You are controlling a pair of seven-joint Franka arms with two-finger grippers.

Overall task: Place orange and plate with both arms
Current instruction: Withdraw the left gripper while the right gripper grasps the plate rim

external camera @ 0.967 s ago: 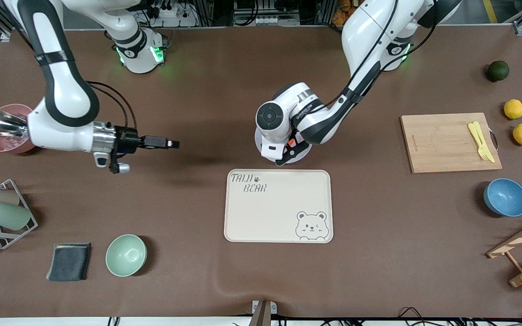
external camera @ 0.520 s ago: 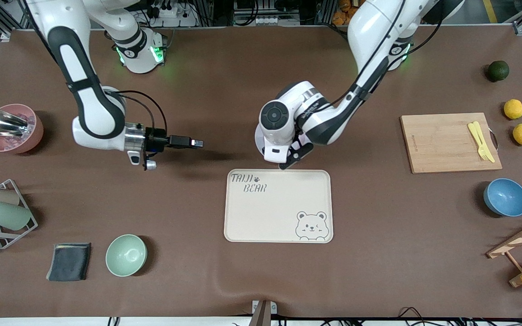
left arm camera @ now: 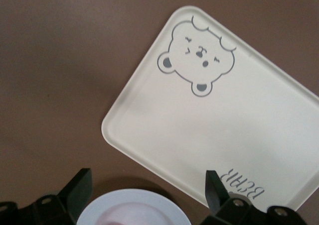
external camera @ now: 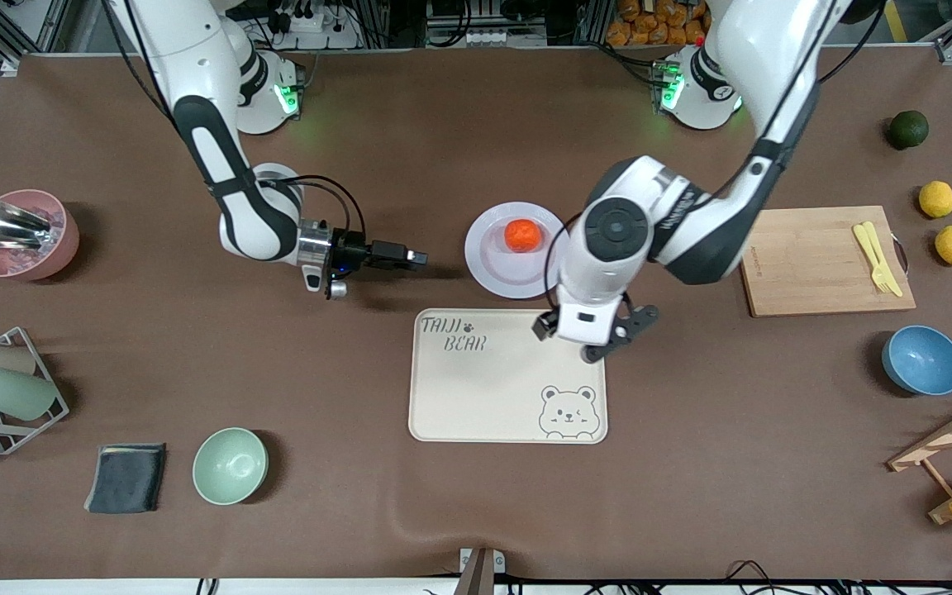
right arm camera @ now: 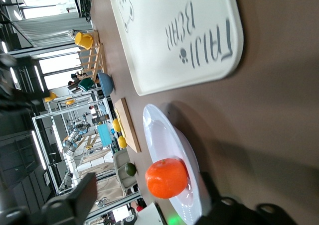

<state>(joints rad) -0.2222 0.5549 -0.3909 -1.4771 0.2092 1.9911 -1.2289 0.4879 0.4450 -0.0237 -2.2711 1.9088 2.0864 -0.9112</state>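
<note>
From the front camera, the orange [external camera: 522,235] sits in the well of the plate [external camera: 492,268], so that part looks done; the plate itself lies on the bare table just beside the cream tray [external camera: 476,397], on the edge of it farther from the camera, so carrying it onto the tray probably remains. The left gripper [external camera: 596,340] hangs over the tray's corner nearest the plate, jaws wide and empty. The right gripper [external camera: 420,259] points along the table at the plate's rim from the right arm's end, close to it but not touching, holding nothing; how wide its fingers stand I cannot tell here. In the left wrist view, the spread fingertips [left arm camera: 79,185] frame the plate's rim [left arm camera: 134,207] with the tray beside it, its whole surface free. In the right wrist view, the plate's low rim [right arm camera: 159,130] faces the gripper with open cloth between, its fingers apart, room enough to slide in.
</note>
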